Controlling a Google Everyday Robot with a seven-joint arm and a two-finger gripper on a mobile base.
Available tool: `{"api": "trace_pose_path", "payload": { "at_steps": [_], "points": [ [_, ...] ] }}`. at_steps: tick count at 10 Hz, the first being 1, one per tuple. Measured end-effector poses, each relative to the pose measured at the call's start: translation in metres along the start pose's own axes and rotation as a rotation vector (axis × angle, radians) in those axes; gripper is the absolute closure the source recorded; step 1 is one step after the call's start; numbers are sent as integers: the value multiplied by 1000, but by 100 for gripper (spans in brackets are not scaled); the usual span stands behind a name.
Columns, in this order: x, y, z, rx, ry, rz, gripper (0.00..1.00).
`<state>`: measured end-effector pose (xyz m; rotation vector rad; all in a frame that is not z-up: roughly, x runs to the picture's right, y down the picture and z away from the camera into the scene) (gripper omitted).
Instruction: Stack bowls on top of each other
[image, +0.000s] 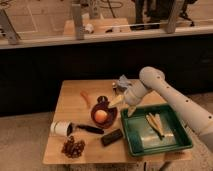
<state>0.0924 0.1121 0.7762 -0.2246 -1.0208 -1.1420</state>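
Note:
A dark brown-maroon bowl (110, 120) sits near the middle of the wooden table (70, 107). An orange-red round thing (101, 116) lies inside it; I cannot tell whether this is the second bowl. My gripper (123, 106) hangs just above and to the right of the bowl's rim, between the bowl and the green tray. Its two pale fingers (116, 101) stand apart and hold nothing. The arm reaches in from the right.
A green rectangular tray (172, 145) with yellowish sticks stands at the right. A small dark cup (102, 99) and an orange strip (86, 96) lie behind the bowl. A white cup on its side (60, 128), a black-handled tool (90, 130), a black block (111, 137) and a brown cluster (72, 146) are in front.

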Motion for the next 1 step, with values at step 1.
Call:
{"api": "trace_pose_path", "payload": {
  "at_steps": [1],
  "points": [
    [1,8,-5,-4,9,15,20]
  ]
}}
